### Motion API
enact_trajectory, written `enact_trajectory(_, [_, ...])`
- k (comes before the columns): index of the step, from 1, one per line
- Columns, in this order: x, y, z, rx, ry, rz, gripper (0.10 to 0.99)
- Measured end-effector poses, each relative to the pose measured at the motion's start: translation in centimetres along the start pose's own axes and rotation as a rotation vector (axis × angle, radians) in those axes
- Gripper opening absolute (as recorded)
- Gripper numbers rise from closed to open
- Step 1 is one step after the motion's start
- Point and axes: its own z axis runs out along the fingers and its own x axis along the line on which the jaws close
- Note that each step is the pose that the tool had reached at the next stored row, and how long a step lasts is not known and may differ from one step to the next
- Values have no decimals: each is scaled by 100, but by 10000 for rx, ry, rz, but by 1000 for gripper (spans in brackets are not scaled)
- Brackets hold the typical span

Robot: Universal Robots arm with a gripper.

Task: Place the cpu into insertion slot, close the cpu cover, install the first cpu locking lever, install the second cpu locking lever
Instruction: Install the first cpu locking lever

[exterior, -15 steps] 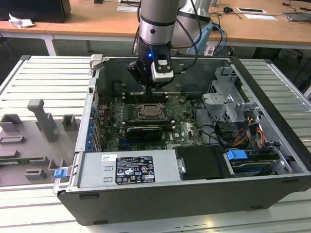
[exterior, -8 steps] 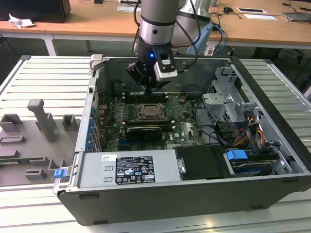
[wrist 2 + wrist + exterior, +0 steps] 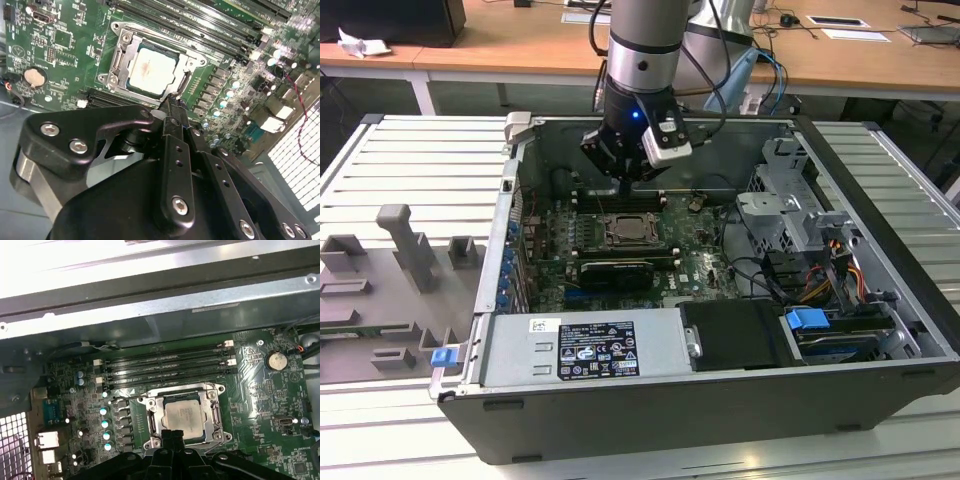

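The cpu (image 3: 150, 70), a square chip with a silvery top, lies flat in the motherboard socket. The insertion slot's pin field is hidden beneath it. The silvery cpu cover (image 3: 118, 50) lies down flat around the chip, which shows through its window (image 3: 182, 415). My gripper (image 3: 172, 102) hangs just above one edge of the socket, fingers pressed together with nothing between them. In the exterior view the gripper (image 3: 626, 180) sits inside the open computer case, slightly behind the cpu (image 3: 625, 230). I cannot make out how the locking levers stand.
Long black memory slots (image 3: 165, 367) run beside the socket on the case-wall side. A black graphics card (image 3: 615, 270) lies in front of the socket. A power supply (image 3: 585, 345) and drive cage (image 3: 785, 200) crowd the case. A coin battery (image 3: 275, 360) sits on the board.
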Motion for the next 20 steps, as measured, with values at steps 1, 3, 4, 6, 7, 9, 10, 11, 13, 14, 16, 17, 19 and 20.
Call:
enact_trajectory(1, [0, 0, 0, 9, 7, -149, 106])
enact_trajectory(3, [0, 0, 0, 25, 18, -401, 106])
enact_trajectory(4, [0, 0, 0, 35, 25, -565, 106])
enact_trajectory(6, [0, 0, 0, 50, 35, -808, 106])
enact_trajectory(7, [0, 0, 0, 56, 39, -899, 106])
enact_trajectory(9, [0, 0, 0, 74, 52, -1198, 106])
enact_trajectory(10, [0, 0, 0, 79, 56, -1277, 106])
enact_trajectory(11, [0, 0, 0, 86, 61, -1410, 106])
enact_trajectory(13, [0, 0, 0, 100, 71, -1632, 106])
enact_trajectory(14, [0, 0, 0, 104, 74, -1696, 106])
enact_trajectory(16, [0, 0, 0, 116, 82, -1890, 106])
enact_trajectory(17, [0, 0, 0, 124, 87, -2010, 106])
enact_trajectory(19, [0, 0, 0, 134, 94, -2180, 106])
enact_trajectory(20, [0, 0, 0, 138, 98, -2255, 106])
